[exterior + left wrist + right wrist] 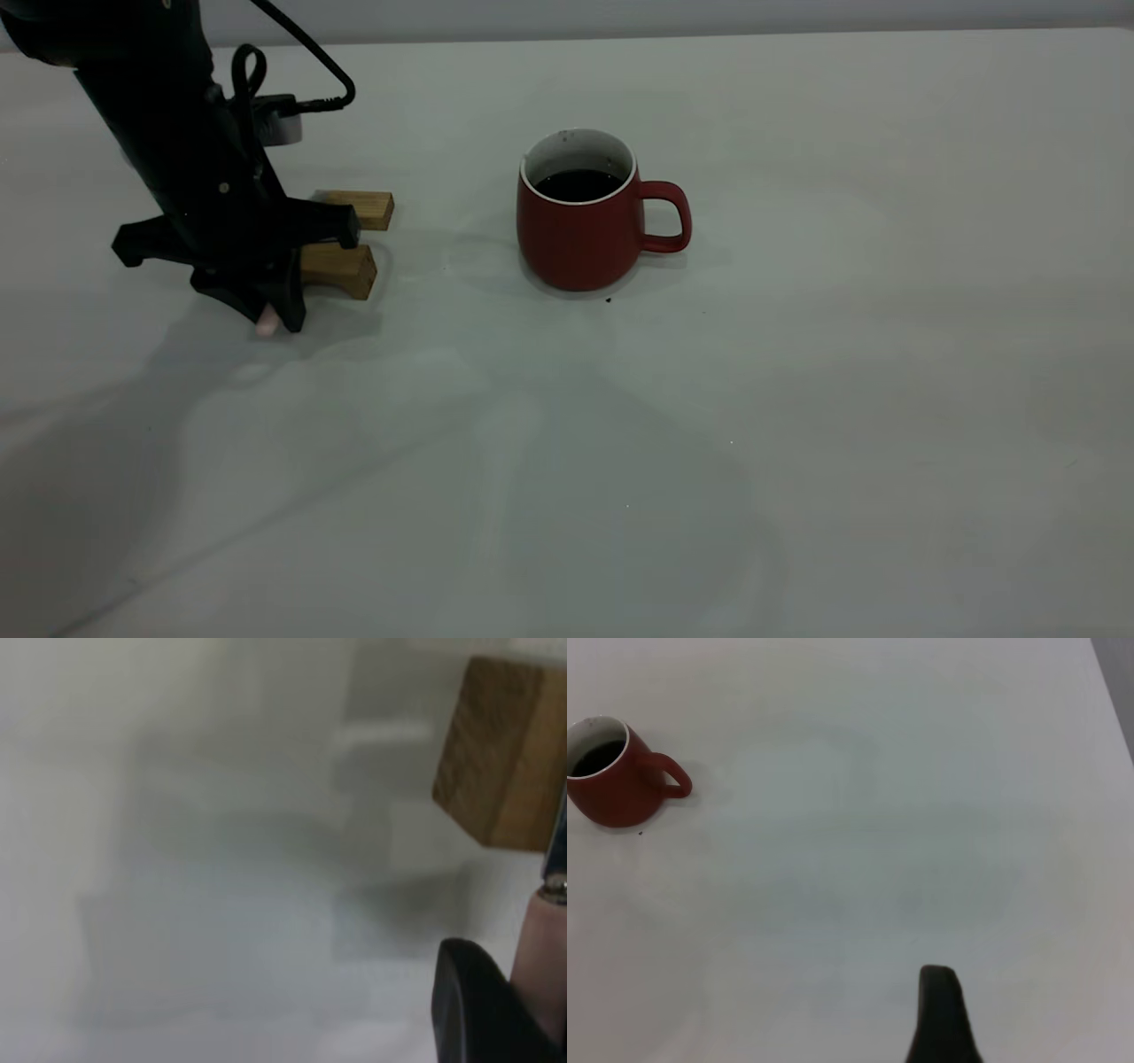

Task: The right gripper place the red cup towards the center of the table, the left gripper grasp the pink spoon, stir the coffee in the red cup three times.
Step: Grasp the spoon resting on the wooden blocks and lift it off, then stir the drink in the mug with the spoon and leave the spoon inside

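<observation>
Red cup: upright on the table, near the middle, handle pointing to the exterior view's right; white rim and inner wall showing. Also seen far off in the right wrist view.
Coffee: dark flat surface inside the cup, well below the rim.
Specks: a few tiny dark ones on the table just in front of the cup.
Pink spoon: only the pale pink handle end shows in the exterior view, poking out beside the left fingertips, down at the table surface. In the left wrist view the pink handle runs up to a grey metal neck next to one black finger (bowl not visible).
Left gripper: at the exterior view's left, lowered to the table, tips right at the spoon handle; jaws pinching the handle as far as I can tell, with the finger touching pink in the wrist view.
Wooden blocks: two tan ones, near block just beside and partly behind the left gripper, far block behind it; one block corner close in the left wrist view.
Spoon vs cup: well apart, cup off to the right of the blocks.
Right gripper: only one dark fingertip visible in its own wrist view, above bare table, well apart from the cup; jaw state cannot tell.
</observation>
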`<state>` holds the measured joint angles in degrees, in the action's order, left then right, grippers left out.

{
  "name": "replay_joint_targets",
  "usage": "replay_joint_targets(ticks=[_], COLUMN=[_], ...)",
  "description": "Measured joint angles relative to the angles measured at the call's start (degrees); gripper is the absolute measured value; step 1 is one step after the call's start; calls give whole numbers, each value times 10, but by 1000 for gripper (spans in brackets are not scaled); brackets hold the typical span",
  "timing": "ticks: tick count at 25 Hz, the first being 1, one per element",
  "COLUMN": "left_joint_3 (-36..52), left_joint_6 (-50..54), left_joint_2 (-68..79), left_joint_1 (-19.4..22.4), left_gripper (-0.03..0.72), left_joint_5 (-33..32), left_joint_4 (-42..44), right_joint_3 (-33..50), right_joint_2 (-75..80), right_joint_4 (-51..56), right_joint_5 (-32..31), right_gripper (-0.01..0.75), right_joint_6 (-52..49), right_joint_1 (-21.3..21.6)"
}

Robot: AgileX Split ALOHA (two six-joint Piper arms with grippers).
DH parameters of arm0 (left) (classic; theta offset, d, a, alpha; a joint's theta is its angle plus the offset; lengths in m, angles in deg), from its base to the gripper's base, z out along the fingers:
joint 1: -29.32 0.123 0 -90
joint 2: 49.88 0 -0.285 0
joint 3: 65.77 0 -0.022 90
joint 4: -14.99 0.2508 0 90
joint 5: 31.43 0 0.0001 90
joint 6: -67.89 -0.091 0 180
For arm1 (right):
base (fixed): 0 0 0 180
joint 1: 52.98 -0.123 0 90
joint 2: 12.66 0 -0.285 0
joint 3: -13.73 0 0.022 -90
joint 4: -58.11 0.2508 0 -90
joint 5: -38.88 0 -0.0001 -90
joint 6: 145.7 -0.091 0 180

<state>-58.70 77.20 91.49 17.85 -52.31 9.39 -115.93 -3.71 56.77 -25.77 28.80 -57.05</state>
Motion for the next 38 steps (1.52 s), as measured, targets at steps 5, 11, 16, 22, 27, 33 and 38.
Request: replay_joint_targets(ticks=[5, 11, 16, 22, 27, 33, 38], left_joint_3=[0, 0, 0, 1, 1, 1, 1], left_joint_6=[1, 1, 4, 5, 11, 120, 295], left_joint_2=[-42, -114, -158, -160, -160, -160, -160], left_joint_1=[0, 0, 0, 0, 0, -2, -26], left_gripper=[135, 135, 135, 135, 135, 135, 135], left_joint_5=[-41, -71, -110, -209, -268, -295, -250], left_joint_4=[-45, -176, -400, -711, -883, -929, -931], right_joint_3=[0, 0, 0, 0, 0, 0, 0], right_joint_2=[0, 0, 0, 0, 0, 0, 0], right_joint_4=[0, 0, 0, 0, 0, 0, 1], right_joint_5=[0, 0, 0, 0, 0, 0, 0], right_gripper=[587, 587, 587, 587, 587, 587, 587], right_joint_6=[0, 0, 0, 0, 0, 0, 0], right_joint_1=[0, 0, 0, 0, 0, 0, 0])
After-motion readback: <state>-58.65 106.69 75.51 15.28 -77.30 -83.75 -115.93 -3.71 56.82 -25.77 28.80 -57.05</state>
